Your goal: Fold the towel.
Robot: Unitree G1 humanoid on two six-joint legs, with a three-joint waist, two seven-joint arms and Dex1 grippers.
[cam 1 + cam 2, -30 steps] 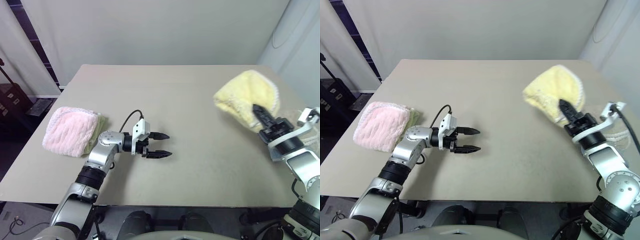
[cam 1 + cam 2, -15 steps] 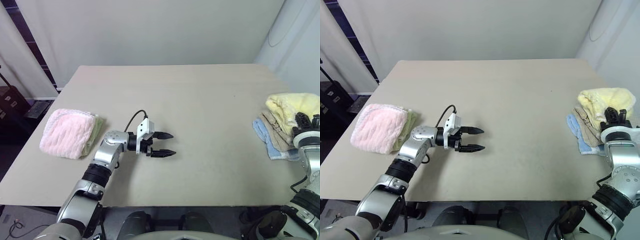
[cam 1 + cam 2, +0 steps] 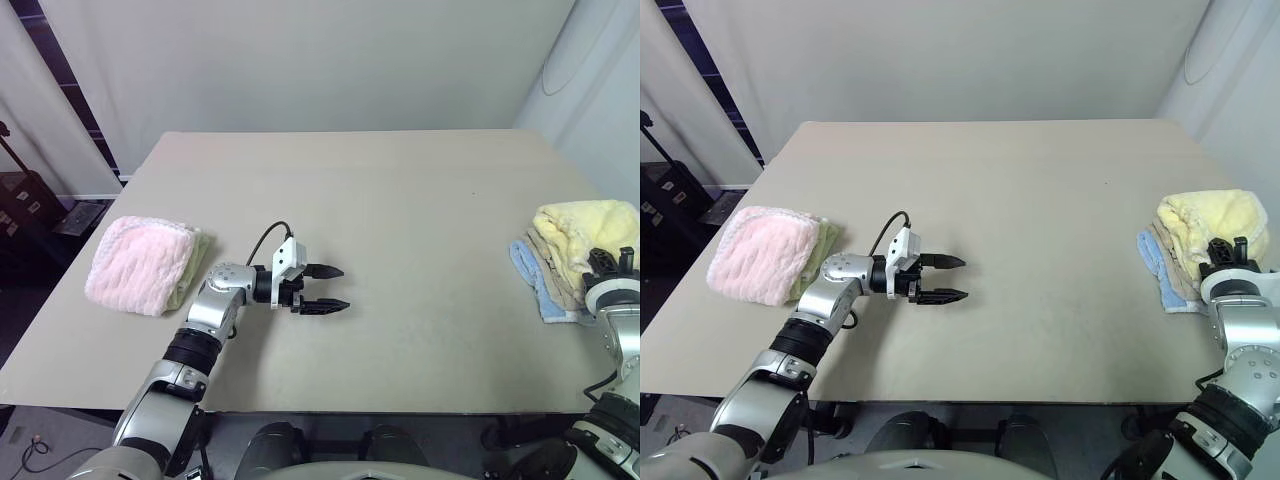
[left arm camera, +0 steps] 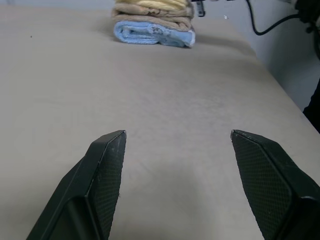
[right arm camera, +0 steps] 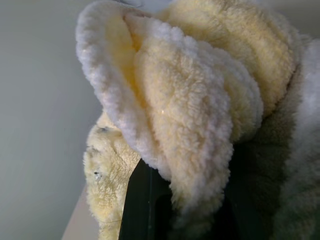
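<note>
Now my right gripper [image 3: 1226, 250] pinches the towel [image 3: 1212, 218] at frame right; I'd release gently, squarely atop the pile.

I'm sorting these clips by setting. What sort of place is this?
Probably a lab or test room, not a home: one bare table against plain white walls, towel stacks at either edge, the pink towel left and the yellow towel right.

The beige surface [image 3: 400, 200] carries a pink towel [image 3: 138, 264] at nine o'clock and a blue towel [image 3: 528, 278] under a stack at three o'clock
</note>
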